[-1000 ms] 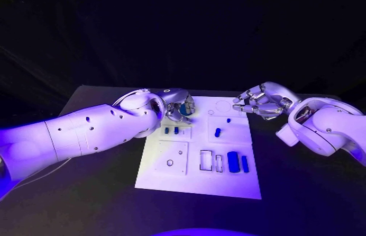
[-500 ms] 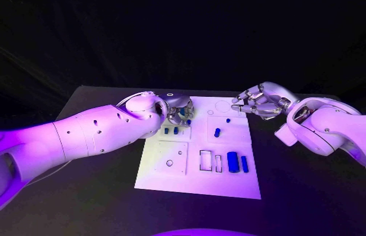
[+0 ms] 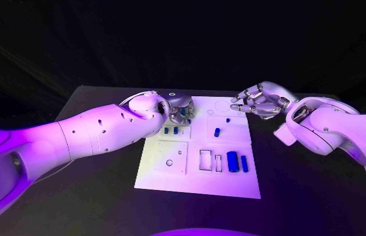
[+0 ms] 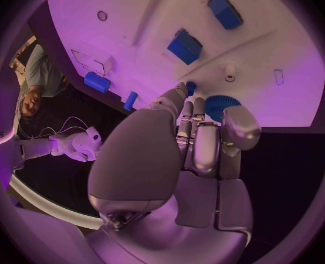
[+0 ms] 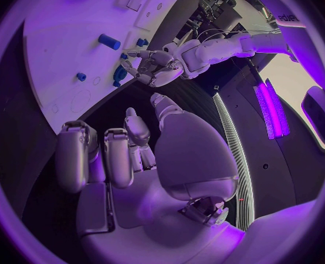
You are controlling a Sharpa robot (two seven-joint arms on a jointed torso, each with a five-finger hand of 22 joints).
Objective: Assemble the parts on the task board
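Parts (image 3: pixel 232 162) lie on the task board (image 3: pixel 198 183) mid-bench. My left robot hand (image 3: pixel 180 109) is lowered to a blue toothed wheel (image 4: pixel 221 107) on the board's far left corner; my right robot hand (image 3: pixel 258 102) hovers empty, fingers loosely curled, beside its far right corner.

arms (image 3: pixel 91 133) – white, rounded shells | hands (image 3: pixel 259 102) – silver, segmented

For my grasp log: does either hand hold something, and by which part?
Left hand touches the rim of the blue toothed wheel with its fingers; a hold cannot be told. Right hand holds nothing.
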